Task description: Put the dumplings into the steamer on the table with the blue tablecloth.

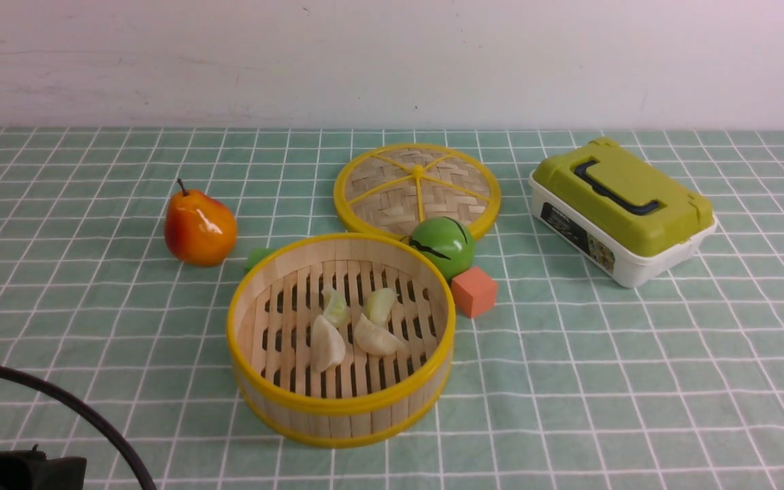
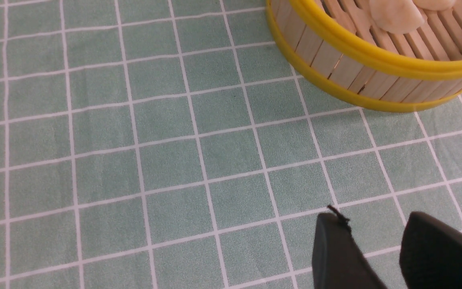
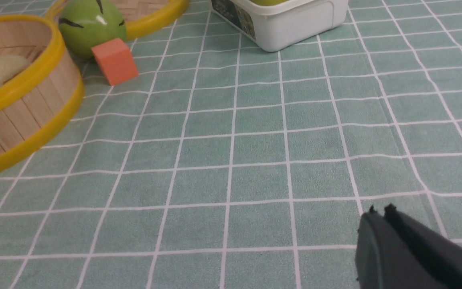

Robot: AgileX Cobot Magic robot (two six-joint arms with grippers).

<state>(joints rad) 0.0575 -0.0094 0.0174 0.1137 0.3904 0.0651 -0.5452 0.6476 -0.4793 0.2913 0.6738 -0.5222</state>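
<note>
inside the steamer [image 1: 341, 338] i count four dumplings [image 1: 354, 321], two pale green toward the back and two off-white nearer me, all resting on the slatted floor near its middle. none lies out on the cloth in any view. my judgement: the loading is complete, and nothing is left beyond keeping both arms clear.

containers:
- steamer: uncovered, upright on the table [image 1: 637, 381], holding the four dumplings and nothing else that i can see.
- lid [image 1: 418, 188]: flat on the cloth behind the steamer, not on it. the task does not ask for it.
- box [image 1: 622, 209]: green top with a dark handle, white base, closed, well apart to the right. contents hidden.

other items: a pear [image 1: 199, 228] to the left behind the steamer, a green ball [image 1: 442, 238] against the lid's near edge, an orange cube [image 1: 474, 291] just beside the steamer's right wall, and a small green piece [image 1: 256, 258] mostly hidden behind the steamer.

my left gripper [image 2: 375, 237] hangs over bare cloth near the steamer's wall, fingers apart and holding nothing. my right gripper [image 3: 379, 218] is over bare cloth, fingertips pressed together, nothing between them.
</note>
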